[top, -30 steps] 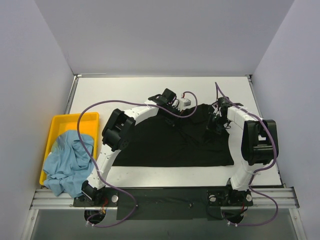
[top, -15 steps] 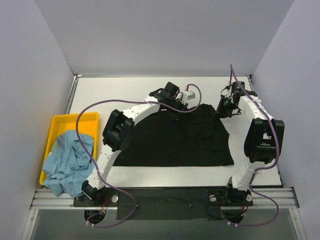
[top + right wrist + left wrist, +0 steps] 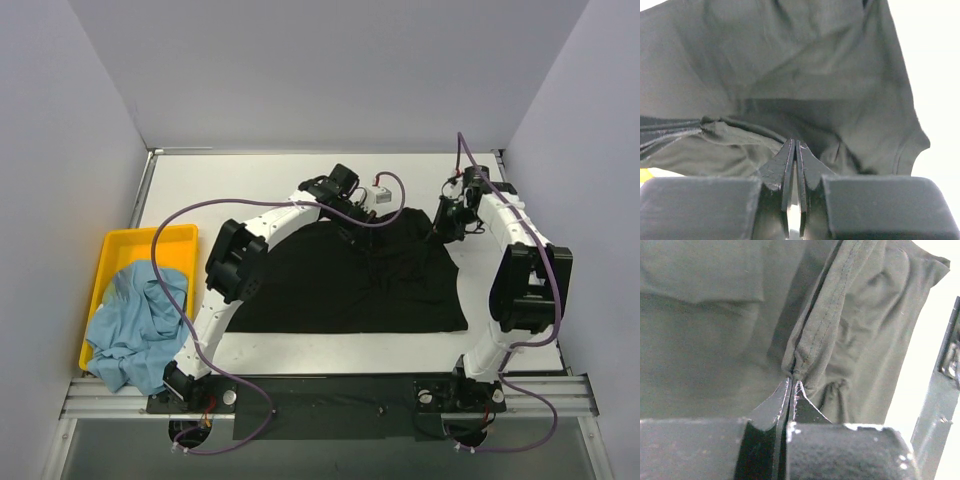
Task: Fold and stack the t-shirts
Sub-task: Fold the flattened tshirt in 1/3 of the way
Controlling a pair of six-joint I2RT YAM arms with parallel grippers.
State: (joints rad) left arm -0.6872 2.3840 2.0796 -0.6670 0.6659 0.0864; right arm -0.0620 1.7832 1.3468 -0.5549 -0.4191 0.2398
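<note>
Spread on the desk, the black t-shirt is pinched at its far edge by the left gripper and right gripper, both closed tight on cloth, so a fold seems begun and an even pull toward the near hem is called for.

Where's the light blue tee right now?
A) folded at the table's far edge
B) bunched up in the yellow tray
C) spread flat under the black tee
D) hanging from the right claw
B: the light blue tee lies crumpled in the yellow tray at the table's left side, with neither claw near it.
</note>
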